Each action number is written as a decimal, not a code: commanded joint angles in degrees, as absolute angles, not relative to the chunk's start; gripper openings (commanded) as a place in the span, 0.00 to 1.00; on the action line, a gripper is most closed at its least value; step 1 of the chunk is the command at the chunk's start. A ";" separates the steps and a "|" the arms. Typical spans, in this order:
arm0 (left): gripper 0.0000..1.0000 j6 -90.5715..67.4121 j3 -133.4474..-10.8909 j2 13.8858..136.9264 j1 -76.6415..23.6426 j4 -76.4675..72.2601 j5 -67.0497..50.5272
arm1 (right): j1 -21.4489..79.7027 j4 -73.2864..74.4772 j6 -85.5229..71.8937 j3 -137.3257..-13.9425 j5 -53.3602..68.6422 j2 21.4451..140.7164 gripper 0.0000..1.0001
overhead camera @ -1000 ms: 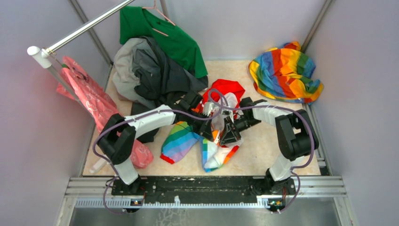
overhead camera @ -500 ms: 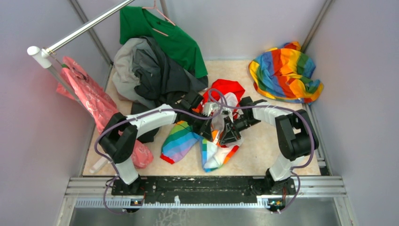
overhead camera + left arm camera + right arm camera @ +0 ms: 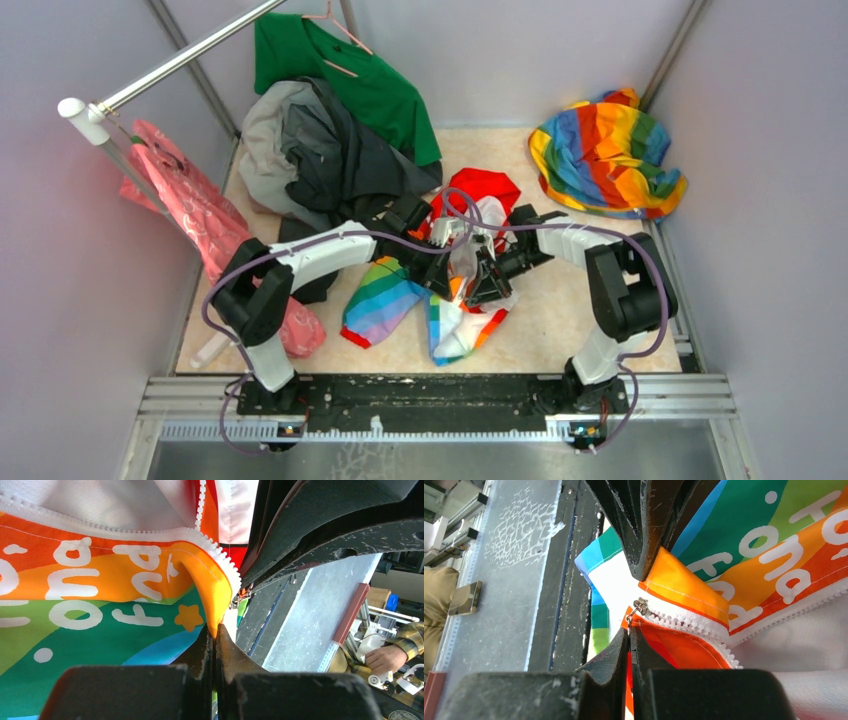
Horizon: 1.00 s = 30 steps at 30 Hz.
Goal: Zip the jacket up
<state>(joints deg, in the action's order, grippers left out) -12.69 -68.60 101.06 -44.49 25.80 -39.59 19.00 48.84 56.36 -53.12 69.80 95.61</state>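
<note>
The jacket [image 3: 468, 328] lies mid-table, red hood [image 3: 484, 186] at the far end and a rainbow sleeve [image 3: 380, 300] spread to the left. My left gripper [image 3: 446, 276] is shut on an orange fold of the jacket [image 3: 100, 590] at the bottom hem, right beside the white zipper teeth [image 3: 221, 566]; its tips [image 3: 216, 630] pinch the cloth. My right gripper [image 3: 486, 282] faces it from the right. Its tips [image 3: 630, 631] are shut on the thin metal pull hanging from the zipper slider [image 3: 641, 605]. The left fingers [image 3: 644, 535] show just above the slider.
An all-rainbow cloth [image 3: 606, 150] is bunched at the far right. A dark grey and light grey pile [image 3: 320, 160] sits at the far left under a green shirt [image 3: 372, 82]. A pink garment [image 3: 190, 215] hangs from the rail [image 3: 180, 60]. Walls close in on both sides.
The right gripper's jaws have closed onto the zipper pull. Both arms and the jacket stay almost where they were.
</note>
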 commanded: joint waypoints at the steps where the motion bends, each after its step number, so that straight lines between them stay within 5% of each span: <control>1: 0.00 -10.90 -69.84 102.04 -44.56 26.52 -39.51 | 19.42 49.15 57.77 -53.84 69.47 92.82 0.03; 30: 0.00 -15.04 -67.38 102.48 -44.74 21.16 -44.39 | 19.55 53.46 59.36 -55.32 72.31 96.93 0.11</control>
<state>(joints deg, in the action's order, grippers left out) -14.79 -67.92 102.30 -44.60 24.08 -42.35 19.00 54.63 60.71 -53.82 70.41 97.06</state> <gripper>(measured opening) 0.015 0.103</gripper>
